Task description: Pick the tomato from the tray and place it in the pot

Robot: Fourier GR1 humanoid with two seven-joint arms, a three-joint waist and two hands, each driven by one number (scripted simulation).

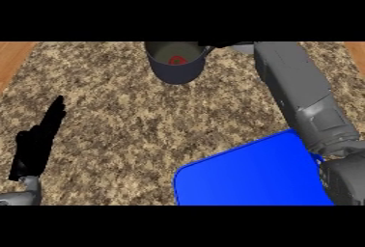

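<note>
Speckled granite counter [114,120] is filling the head view. A tomato [176,60] is sitting inside the dark pot [175,75] at the far edge. The right hand [216,45] is hovering beside the pot's rim, and I cannot tell its grasp. The left hand [35,144] is resting open at the left. A blue tray [249,178] is lying lower right.

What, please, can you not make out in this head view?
Black right hand: head view, mostly cut off at the top edge, beside the dark grey round pot.
Red tomato: head view, only a bit shows inside the pot.
Flat blue tray: head view, cut by the lower edge.
</note>
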